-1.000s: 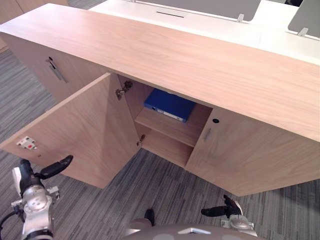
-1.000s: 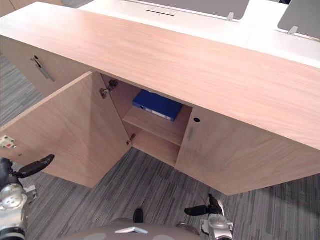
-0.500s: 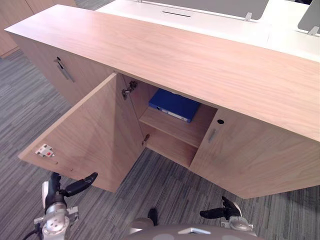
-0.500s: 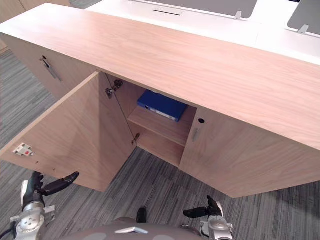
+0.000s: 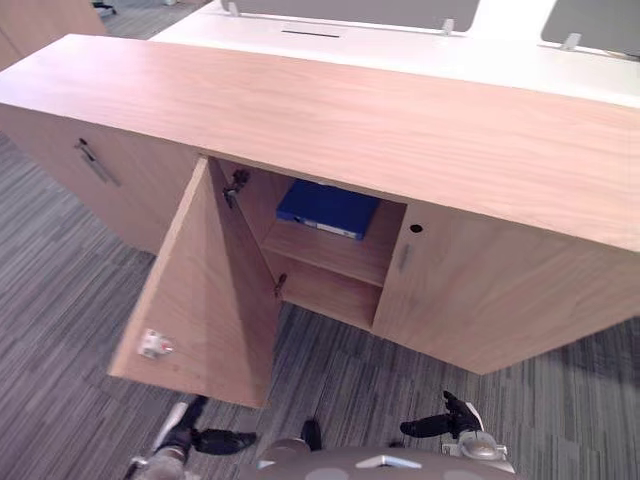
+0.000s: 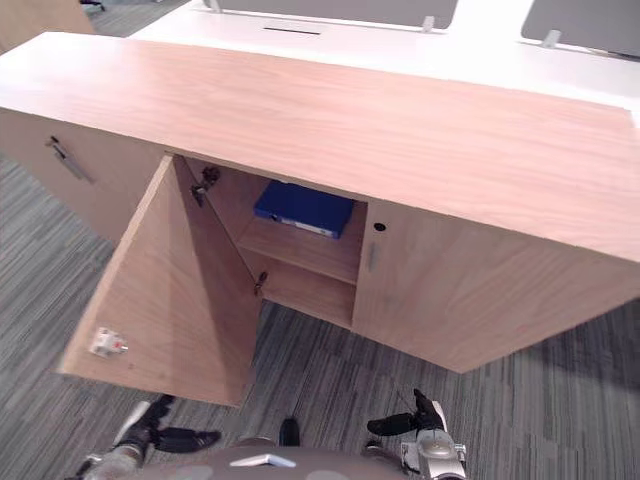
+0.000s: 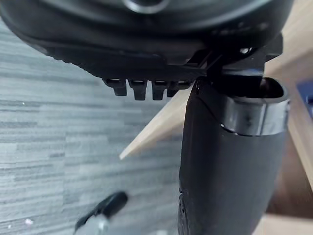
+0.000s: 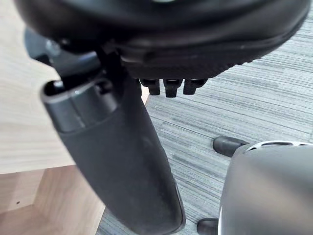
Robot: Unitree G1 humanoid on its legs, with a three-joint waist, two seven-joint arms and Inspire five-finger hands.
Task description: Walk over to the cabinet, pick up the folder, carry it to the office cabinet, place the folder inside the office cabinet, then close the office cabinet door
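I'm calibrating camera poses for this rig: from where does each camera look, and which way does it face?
Left eye view: on the head, looking down at the open office cabinet and folder; left hand, right hand at bottom.
Right eye view: shares that scene, slightly further right.
Left wrist view: along the left hand, toward carpet and door corner.
Right wrist view: along the right hand, toward carpet and office cabinet.

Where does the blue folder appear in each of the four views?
Left eye view: folder on the upper shelf, right of the open door.
Right eye view: folder on the same shelf.
Left wrist view: probably the small blue patch beyond the left hand.
Right wrist view: cabinet wood and carpet instead.
Shared landmark: the open door.
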